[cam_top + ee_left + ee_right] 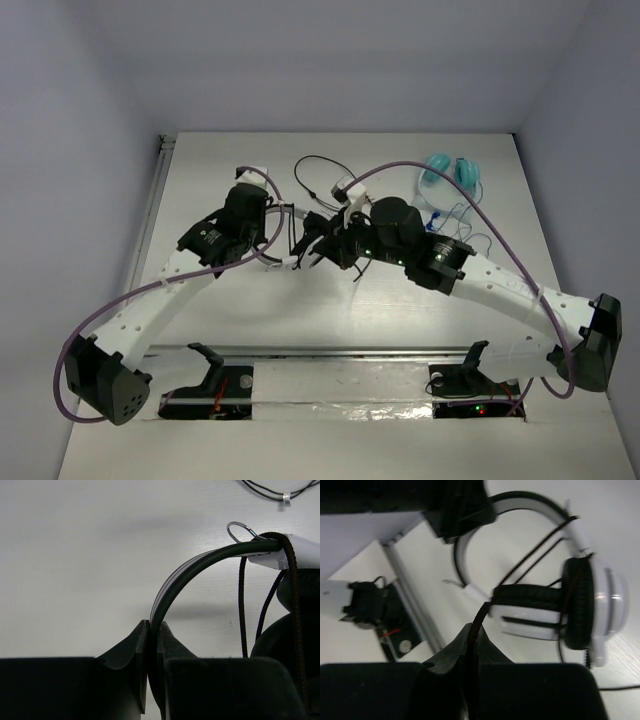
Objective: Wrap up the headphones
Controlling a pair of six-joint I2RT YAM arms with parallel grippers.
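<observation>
The black-and-white headphones hang above the table's middle between my two grippers. My left gripper is shut on the thin black headband, which arcs up from its jaws. My right gripper is shut on the black cable, which rises from its jaws toward the white-shelled cups. Strands of cable cross the headband and cups. More cable trails on the table behind.
Teal headphones with a thin blue cord lie at the back right. A metal rail runs along the near edge, with black stands at left and right. White walls enclose the table.
</observation>
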